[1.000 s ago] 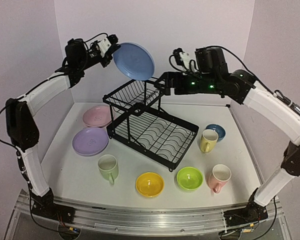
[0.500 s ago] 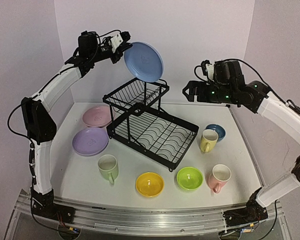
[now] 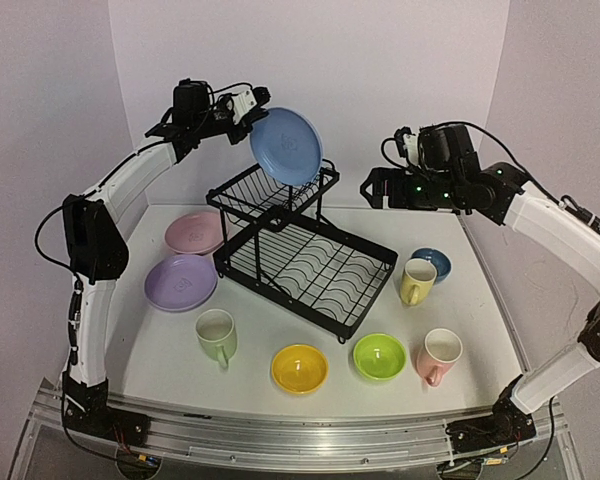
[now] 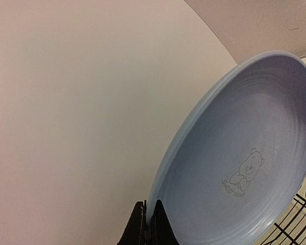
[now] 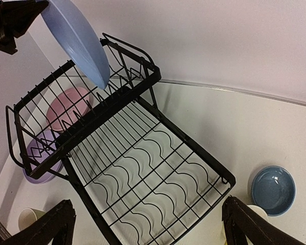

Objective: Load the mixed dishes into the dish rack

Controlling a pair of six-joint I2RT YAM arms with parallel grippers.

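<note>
Left tool (image 4: pixel 145 225) clamps the tilted blue plate (image 3: pixel 286 146), seemingly just above the dish rack (image 3: pixel 305 250); right tool (image 3: pixel 372 187) spread wide.

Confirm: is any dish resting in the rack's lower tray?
No, the lower tray of the dish rack holds nothing; the left pincer grips the blue plate.

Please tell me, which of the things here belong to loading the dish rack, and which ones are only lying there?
Belong to the job: rack; blue plate, in the left claw; pink plate; lavender plate; green mug; yellow mug; pink mug; yellow bowl; lime bowl; blue bowl.

Just lying about: nothing seen; besides these, only the table and walls.
</note>
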